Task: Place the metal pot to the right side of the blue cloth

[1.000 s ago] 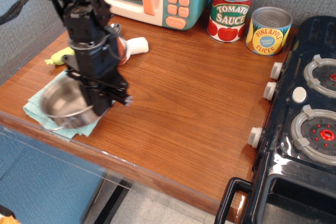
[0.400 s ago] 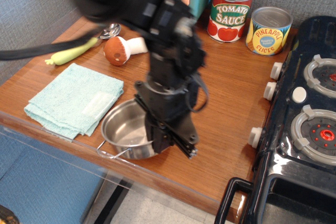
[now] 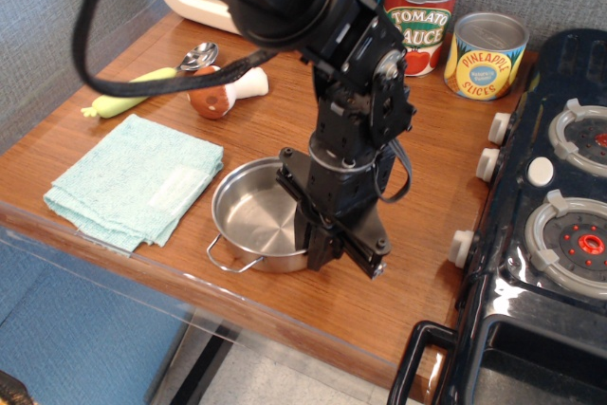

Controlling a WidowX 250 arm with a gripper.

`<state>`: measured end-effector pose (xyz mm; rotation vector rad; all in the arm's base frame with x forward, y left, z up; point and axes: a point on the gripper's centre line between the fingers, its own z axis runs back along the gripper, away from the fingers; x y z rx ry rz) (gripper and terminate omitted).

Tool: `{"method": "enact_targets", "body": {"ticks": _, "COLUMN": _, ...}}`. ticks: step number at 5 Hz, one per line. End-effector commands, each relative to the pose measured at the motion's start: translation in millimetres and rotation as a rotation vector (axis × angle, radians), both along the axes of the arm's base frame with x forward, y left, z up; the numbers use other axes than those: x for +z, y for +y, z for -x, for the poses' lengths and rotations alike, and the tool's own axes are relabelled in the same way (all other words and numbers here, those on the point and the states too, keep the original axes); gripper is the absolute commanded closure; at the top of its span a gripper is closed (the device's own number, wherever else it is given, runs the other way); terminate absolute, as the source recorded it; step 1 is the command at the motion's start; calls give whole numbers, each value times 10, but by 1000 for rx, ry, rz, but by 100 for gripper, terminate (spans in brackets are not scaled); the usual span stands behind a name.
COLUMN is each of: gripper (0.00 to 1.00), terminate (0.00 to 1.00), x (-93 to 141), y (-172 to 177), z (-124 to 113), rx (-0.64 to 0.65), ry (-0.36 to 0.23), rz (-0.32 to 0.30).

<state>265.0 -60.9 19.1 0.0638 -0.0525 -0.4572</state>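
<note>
The wooden table [image 3: 313,120] fills most of the view, with a black toy stove [image 3: 550,225] at its right edge. The black robot arm [image 3: 322,35] reaches down from the far left, bent at the wrist so that its gripper [image 3: 327,239] points almost straight down, low over the right rim of the metal pot [image 3: 258,227]. Whether the fingers clamp that rim cannot be told. The pot sits upright on the table just right of the blue cloth [image 3: 133,177], which lies flat at the near left. Two tins [image 3: 453,33] stand far right; a toy mushroom [image 3: 213,97] lies far left
</note>
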Motion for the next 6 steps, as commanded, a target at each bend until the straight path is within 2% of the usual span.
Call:
{"method": "enact_targets", "body": {"ticks": 1, "gripper": 0, "terminate": 0, "x": 259, "y": 123, "z": 62, "rx": 33, "ry": -56, "rz": 37}}
{"method": "enact_targets", "body": {"ticks": 2, "gripper": 0, "terminate": 0, "x": 551, "y": 144, "z": 20, "rx": 61, "ry": -100, "rz": 73}}
{"method": "enact_targets", "body": {"ticks": 3, "gripper": 0, "terminate": 0, "x": 630, "y": 212, "z": -7, "rx": 118, "ry": -94, "rz": 92}}
{"method": "enact_targets", "body": {"ticks": 4, "gripper": 0, "terminate": 0, "x": 476, "y": 237, "z": -16, "rx": 260, "ry": -101, "rz": 47}}
{"method": "enact_targets", "body": {"ticks": 5, "gripper": 0, "terminate": 0, "x": 476, "y": 237, "z": -16, "rx": 260, "ry": -101, "rz": 47}}
{"method": "enact_targets", "body": {"ticks": 6, "gripper": 0, "terminate": 100, "x": 476, "y": 237, "z": -16, "rx": 260, "ry": -101, "rz": 47}}
